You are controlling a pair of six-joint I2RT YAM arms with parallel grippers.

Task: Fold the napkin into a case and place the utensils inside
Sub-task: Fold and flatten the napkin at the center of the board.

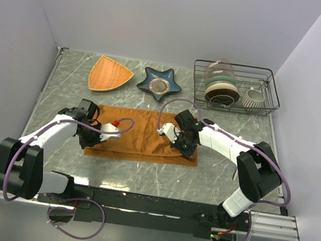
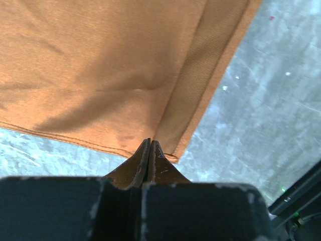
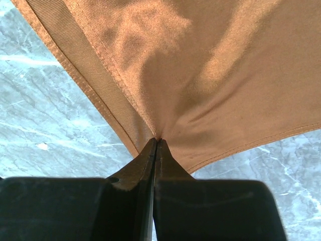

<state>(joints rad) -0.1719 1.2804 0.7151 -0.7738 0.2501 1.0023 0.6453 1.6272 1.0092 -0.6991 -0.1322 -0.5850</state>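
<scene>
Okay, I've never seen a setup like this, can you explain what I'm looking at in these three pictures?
Two robot arms sit at the near edge of a marble table. The overhead picture looks down from above and behind them. The other two come from cameras on each wrist, looking past the dark fingers. On the table lie an orange napkin, a woven triangular plate, a blue star dish and a wire rack of crockery. The right gripper is shut on an edge of the napkin.

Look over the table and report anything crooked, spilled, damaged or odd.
Nothing is spilled or broken. The napkin lies slightly askew, its top layer set back so a lower strip shows along the near edge. That fits mid-fold: the right claw pinches it.
</scene>
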